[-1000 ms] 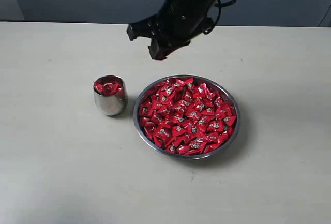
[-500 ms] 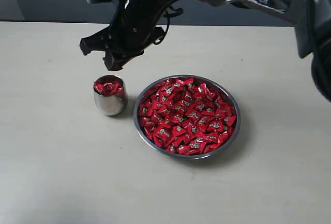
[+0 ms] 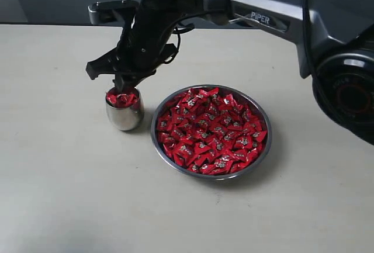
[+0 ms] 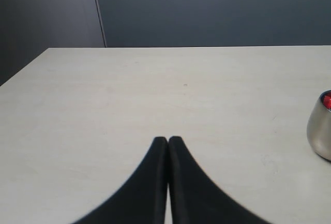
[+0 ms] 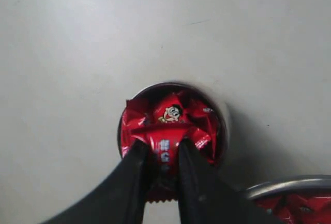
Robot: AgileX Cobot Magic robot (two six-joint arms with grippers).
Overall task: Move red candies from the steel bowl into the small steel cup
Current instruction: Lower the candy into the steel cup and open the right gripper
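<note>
Two grippers noted, one of them loaded.

Right gripper: hangs directly over the small steel cup, fingertips just above its mouth. The arm carrying it reaches in from the right of the exterior view and crosses above the far rim of the steel bowl. In the right wrist view the jaws stand narrow, pinched on one red candy. The wrapper, with its white mark, shows between the two black fingers, and a crimped end sticks out behind them. The candy sits over the cup opening, touching or nearly touching the pile below; which of the two I cannot tell.

Small steel cup: upright on the desk, left of the bowl in the exterior view and just beside it, with a narrow strip of desk between them. It is filled to the brim with red wrappers, one of them showing a small cartoon face.

Steel bowl: flat on the desk, near the middle of the exterior view. The red candies cover its whole floor, heaped in a dense layer up to the rim.

Left gripper: jaws pressed together at the tips, nothing between them. It is high over bare desk, with the cup at the edge of its view, well apart.
</note>
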